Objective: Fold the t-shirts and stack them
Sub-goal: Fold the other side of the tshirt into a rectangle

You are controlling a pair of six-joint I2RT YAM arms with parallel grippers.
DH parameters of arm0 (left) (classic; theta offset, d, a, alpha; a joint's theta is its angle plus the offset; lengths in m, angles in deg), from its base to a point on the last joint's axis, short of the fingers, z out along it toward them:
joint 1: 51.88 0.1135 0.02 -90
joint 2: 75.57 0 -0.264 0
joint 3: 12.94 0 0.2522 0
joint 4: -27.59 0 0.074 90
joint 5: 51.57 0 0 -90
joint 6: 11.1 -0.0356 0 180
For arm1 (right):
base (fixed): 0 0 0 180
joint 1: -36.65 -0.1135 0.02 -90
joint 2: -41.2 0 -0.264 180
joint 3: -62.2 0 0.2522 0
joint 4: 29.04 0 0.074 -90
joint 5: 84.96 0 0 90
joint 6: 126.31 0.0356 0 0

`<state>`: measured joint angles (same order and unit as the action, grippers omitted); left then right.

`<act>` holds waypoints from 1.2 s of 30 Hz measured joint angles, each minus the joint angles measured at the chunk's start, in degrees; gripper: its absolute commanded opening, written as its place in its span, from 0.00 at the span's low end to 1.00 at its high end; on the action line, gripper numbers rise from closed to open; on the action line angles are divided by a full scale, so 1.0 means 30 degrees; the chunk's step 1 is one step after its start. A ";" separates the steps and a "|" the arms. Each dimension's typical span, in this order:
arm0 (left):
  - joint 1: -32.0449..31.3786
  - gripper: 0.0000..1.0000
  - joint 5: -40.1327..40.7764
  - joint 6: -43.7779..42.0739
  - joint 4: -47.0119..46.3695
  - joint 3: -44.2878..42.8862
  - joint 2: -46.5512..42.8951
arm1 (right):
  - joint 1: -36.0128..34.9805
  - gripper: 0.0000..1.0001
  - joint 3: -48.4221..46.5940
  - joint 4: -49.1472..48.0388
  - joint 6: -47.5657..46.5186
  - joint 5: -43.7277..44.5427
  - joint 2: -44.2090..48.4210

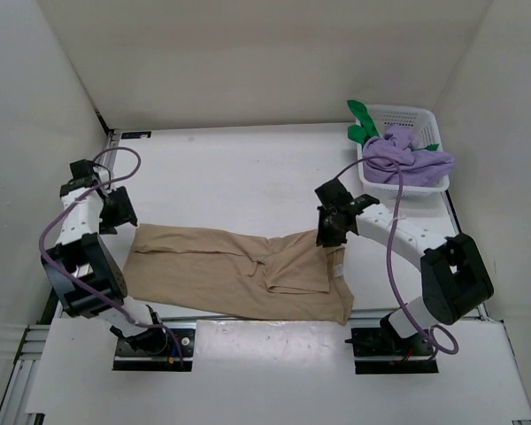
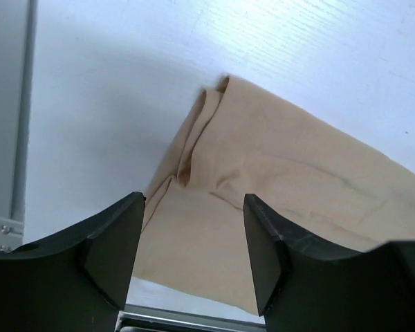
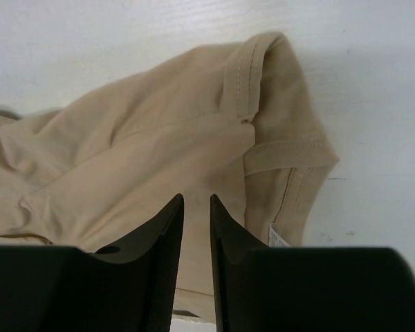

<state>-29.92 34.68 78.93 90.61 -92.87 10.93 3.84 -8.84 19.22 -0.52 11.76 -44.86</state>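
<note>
The tan t-shirt [image 1: 239, 270] lies flat on the table as a long folded band, its collar and label at the right end [image 3: 277, 145]. My left gripper [image 1: 115, 212] hovers over the shirt's left end [image 2: 297, 180]. It is open [image 2: 194, 200], with nothing between its fingers. My right gripper [image 1: 330, 232] hangs over the collar end with its jaws a narrow gap apart [image 3: 196, 200], open, and the cloth lies below them. The light purple t-shirt [image 1: 407, 159] and the green t-shirt [image 1: 363, 124] sit bunched in the basket.
A white mesh basket [image 1: 416, 115] stands at the back right of the table. White walls close in the left, back and right sides. The arms' bases [image 1: 150, 341] are bolted at the near edge, just below the tan shirt.
</note>
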 measured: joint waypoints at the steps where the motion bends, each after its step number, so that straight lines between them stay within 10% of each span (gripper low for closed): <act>1: 0.0160 0.70 -0.0248 -0.0007 0.0007 -0.0211 0.0452 | -0.0117 0.26 0.0313 -0.0044 0.0000 0.0007 0.0095; 10: 0.0109 0.68 -0.0481 -0.0007 0.0969 -0.1071 0.5479 | -0.0321 0.26 0.1960 0.0087 0.0015 0.0000 0.1035; 23: 0.0109 0.10 -0.0029 0.0036 0.1705 -0.0816 0.5843 | -0.0321 0.26 0.2885 0.0568 0.0335 -0.0087 0.2302; 36: 0.0109 0.12 0.0627 -0.0007 0.1319 -0.0233 0.4670 | -0.0488 0.31 0.4634 0.0495 0.0481 -0.1246 0.3184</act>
<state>-29.59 36.56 78.91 94.57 -93.57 24.94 2.37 5.06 20.71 0.92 8.03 -35.31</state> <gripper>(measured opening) 0.117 0.268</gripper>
